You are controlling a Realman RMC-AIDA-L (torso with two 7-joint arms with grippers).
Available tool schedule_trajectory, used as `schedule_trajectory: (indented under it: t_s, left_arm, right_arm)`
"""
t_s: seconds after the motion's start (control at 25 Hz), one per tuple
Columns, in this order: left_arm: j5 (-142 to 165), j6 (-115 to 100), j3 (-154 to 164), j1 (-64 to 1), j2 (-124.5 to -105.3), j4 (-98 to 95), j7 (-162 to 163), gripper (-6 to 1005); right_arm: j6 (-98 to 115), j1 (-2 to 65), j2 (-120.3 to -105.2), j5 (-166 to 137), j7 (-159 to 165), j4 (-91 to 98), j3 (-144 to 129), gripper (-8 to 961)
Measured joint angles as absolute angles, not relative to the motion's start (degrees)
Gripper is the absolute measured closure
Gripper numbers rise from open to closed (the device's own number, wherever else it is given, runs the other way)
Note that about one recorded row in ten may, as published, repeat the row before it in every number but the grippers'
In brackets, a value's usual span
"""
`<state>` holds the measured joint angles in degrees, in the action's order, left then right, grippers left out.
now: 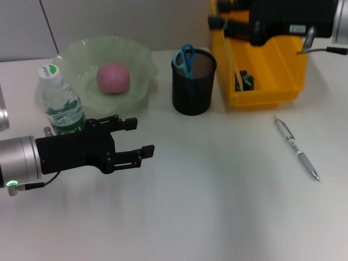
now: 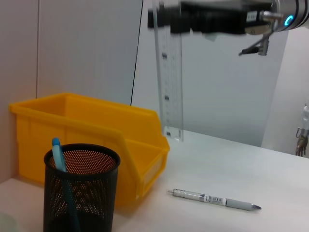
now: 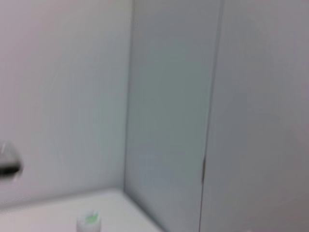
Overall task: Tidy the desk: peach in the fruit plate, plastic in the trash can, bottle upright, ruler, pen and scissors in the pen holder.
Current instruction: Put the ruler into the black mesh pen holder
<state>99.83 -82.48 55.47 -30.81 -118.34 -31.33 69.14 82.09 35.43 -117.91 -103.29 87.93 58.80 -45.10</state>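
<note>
Over on the left we see the bottle (image 1: 60,100) standing upright beside the fruit plate (image 1: 138,65), the peach (image 1: 113,77) in it. Our left gripper (image 1: 138,138) hovers low over the desk (image 1: 206,206) just in front of the bottle, fingers spread and empty; a careless swing could topple the bottle. Moving across, the pen holder (image 1: 193,81) has the scissors (image 1: 186,57) in it. Further right, our right gripper (image 2: 166,19) is clamped on the clear ruler (image 2: 169,92), which hangs upright high above the yellow bin (image 1: 266,70). We judge the danger here: lowered off-centre, the ruler could catch the holder's rim, tip the holder, or slip into the bin. The pen (image 1: 296,148) lies alone, far right.
</note>
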Motion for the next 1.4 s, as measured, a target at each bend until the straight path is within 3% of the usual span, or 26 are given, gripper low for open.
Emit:
schedule_trajectory:
  t_s: [0.4, 1.4]
  left_arm:
    - [99.93, -81.08, 55.77, -30.65, -118.45, -30.81, 67.85, 219]
    - [99.84, -82.21, 55.90, -30.43, -118.47, -30.99, 67.59, 226]
  right_arm:
    - [75.40, 35.06, -118.41, -88.58, 84.02, 49.46, -42.55, 589]
    - [60.19, 45.24, -119.40, -80.48, 64.68, 24.22, -43.33, 553]
